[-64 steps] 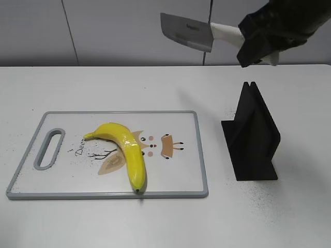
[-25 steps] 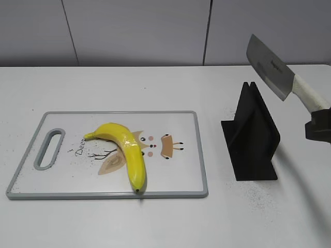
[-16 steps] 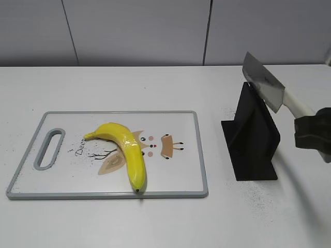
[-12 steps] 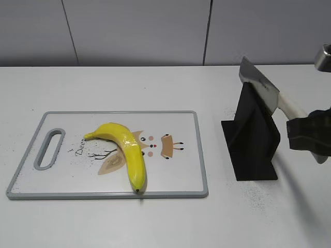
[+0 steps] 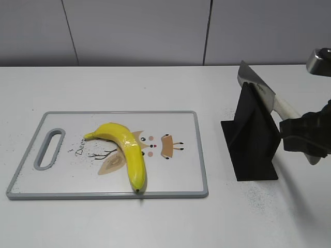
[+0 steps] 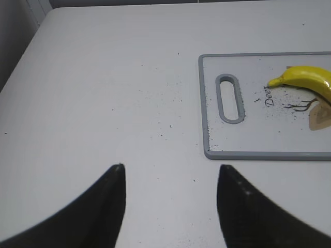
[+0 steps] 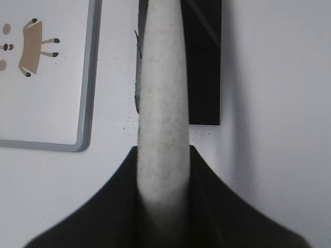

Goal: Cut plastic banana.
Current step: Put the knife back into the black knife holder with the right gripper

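The yellow plastic banana (image 5: 128, 152) lies whole on the white cutting board (image 5: 181, 181), stem to the upper left; its stem end also shows in the left wrist view (image 6: 302, 80). My right gripper (image 5: 305, 138) is shut on the knife's white handle (image 7: 161, 103). The knife's steel blade (image 5: 253, 81) sits tilted in the slot on top of the black knife stand (image 5: 251, 137). My left gripper (image 6: 170, 178) is open and empty over bare table, left of the board's handle slot (image 6: 229, 97); it is out of the exterior view.
The grey-rimmed board carries a cartoon print (image 5: 165, 144) and a corner of it shows in the right wrist view (image 7: 83, 139). The stand's base is also in the right wrist view (image 7: 204, 62). A grey wall runs behind the table.
My right gripper has carried the knife from high above the table over to the right and down, lowering the blade into the stand's slot. The banana and board have not moved.
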Available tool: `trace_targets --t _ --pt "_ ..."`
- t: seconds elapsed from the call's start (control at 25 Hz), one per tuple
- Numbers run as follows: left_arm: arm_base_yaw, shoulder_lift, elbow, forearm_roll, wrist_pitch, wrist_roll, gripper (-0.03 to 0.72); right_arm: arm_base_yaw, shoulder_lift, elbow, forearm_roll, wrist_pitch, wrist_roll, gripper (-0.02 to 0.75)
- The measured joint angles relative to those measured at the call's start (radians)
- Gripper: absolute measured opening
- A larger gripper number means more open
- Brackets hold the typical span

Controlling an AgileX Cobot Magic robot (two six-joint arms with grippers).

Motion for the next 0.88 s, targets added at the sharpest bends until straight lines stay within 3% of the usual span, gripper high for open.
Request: trace_targets --t 0.08,0.12,0.24,0.32,0.6,0.88 --pt "0.0 0.0 0.0 0.0 0.0 0.0 0.527 0.0 0.0 0.0 0.0 0.003 0.0 0.217" --pt "0.0 0.0 0.0 0.0 0.0 0.0 0.527 0.0 0.0 0.0 0.0 0.005 0.0 0.278" --pt "0.0 0.0 0.0 0.0 0.0 0.0 0.527 0.0 0.0 0.0 0.011 0.01 -0.002 0.562" --pt "0.0 0.0 0.0 0.0 0.0 0.0 0.527 0.0 0.0 0.0 0.016 0.012 -0.004 0.632" --pt "0.0 0.0 0.0 0.0 0.0 0.0 0.525 0.0 -0.006 -0.044 0.019 0.032 -0.01 0.659" --pt "0.0 0.0 0.0 0.0 0.0 0.0 0.523 0.0 -0.087 -0.239 0.019 0.157 -0.158 0.647"
